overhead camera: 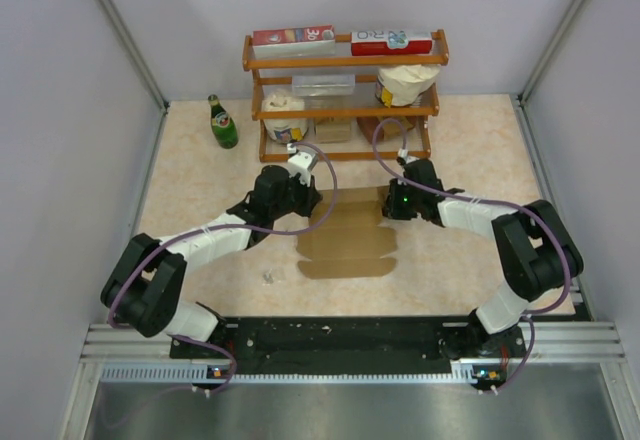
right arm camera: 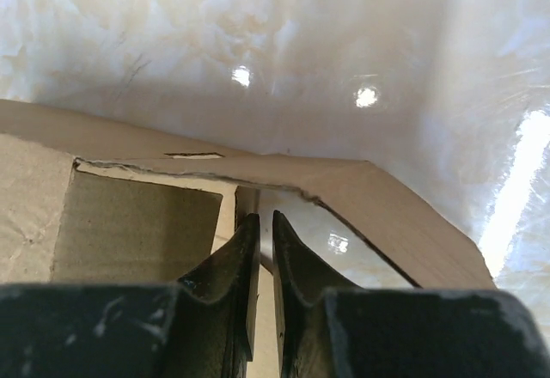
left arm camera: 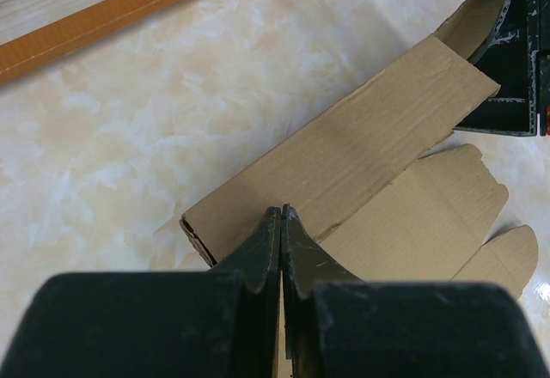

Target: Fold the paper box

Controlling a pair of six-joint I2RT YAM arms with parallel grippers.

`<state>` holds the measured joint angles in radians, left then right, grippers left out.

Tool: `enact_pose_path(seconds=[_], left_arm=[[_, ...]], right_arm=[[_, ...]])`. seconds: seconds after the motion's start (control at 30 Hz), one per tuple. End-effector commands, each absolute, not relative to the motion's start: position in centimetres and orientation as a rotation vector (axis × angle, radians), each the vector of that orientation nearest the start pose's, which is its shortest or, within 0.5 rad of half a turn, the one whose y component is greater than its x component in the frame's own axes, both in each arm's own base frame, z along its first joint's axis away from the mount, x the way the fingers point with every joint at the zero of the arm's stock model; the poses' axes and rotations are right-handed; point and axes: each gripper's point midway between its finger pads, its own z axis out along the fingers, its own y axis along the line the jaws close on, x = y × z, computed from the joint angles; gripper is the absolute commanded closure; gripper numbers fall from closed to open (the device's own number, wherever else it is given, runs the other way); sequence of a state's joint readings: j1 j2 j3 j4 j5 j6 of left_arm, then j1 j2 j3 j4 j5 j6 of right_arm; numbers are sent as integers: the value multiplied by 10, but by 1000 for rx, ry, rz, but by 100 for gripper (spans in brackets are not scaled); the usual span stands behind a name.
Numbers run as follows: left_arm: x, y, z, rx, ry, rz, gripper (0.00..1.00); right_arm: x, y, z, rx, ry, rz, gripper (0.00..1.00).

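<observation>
— Paper box (overhead camera: 347,242): where does it lie from our grippers?

— Start at our left gripper (left arm camera: 282,223). Its jaws are pressed together, tips at the left end of the raised wall panel (left arm camera: 344,137). We cannot tell whether cardboard sits between them. Our right gripper (right arm camera: 259,232) is nipped almost closed on a thin flap at the opposite end.

— And the long axis?

— It runs left to right between the two grippers, along the sheet's far edge. The rest lies flat on the marble-patterned table (overhead camera: 200,180), toward our bases. Both arms are equally near, so we judge the next fold wants both.
</observation>
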<state>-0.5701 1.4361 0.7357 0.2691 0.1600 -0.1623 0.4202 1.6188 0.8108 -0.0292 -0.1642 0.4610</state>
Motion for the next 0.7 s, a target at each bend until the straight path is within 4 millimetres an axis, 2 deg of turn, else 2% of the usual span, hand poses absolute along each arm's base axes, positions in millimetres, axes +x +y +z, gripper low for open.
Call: enact_pose_path(seconds=[0.0, 0.37, 0.67], left_arm=[[338, -261, 135, 511, 1941, -644, 100], [339, -261, 135, 513, 1941, -647, 100], [338, -262, 134, 515, 1946, -650, 100]], right_arm=[[339, 209, 56, -27, 2395, 707, 89], [337, 225, 51, -48, 2387, 822, 89], [337, 225, 24, -49, 2462, 803, 89]])
